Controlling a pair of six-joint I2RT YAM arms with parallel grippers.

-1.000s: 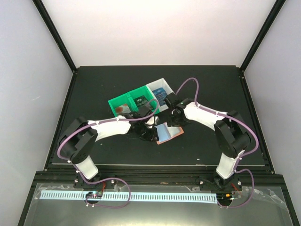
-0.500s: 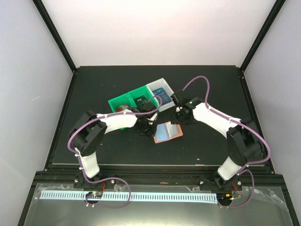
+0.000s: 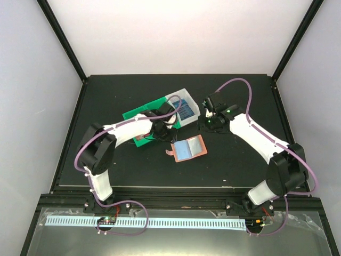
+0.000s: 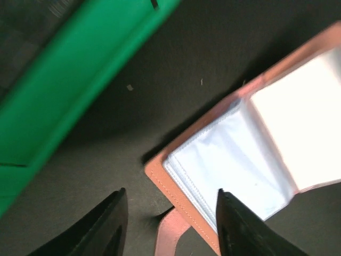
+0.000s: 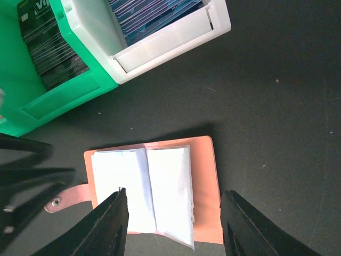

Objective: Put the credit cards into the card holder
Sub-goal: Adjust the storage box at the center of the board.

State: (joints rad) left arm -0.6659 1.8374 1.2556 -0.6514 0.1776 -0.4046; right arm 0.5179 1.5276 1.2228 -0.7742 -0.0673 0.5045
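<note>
Holder (image 3: 187, 148) lies open on table (image 3: 106, 96), pale pockets up, tab pointing left, just near of the bins. Left gripper (image 4: 170, 197): fingers apart, nothing between them, over holder's left edge beside green bin (image 4: 80, 69). Right gripper (image 5: 173, 200): fingers apart above holder, empty. Dark cards (image 5: 50, 58) in green bin, blue ones in white bin (image 5: 170, 37). Pocket contents washed out, possibly a white card.

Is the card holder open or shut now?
Open: the card holder lies spread flat, pale pockets facing up, snap tab loose.
</note>
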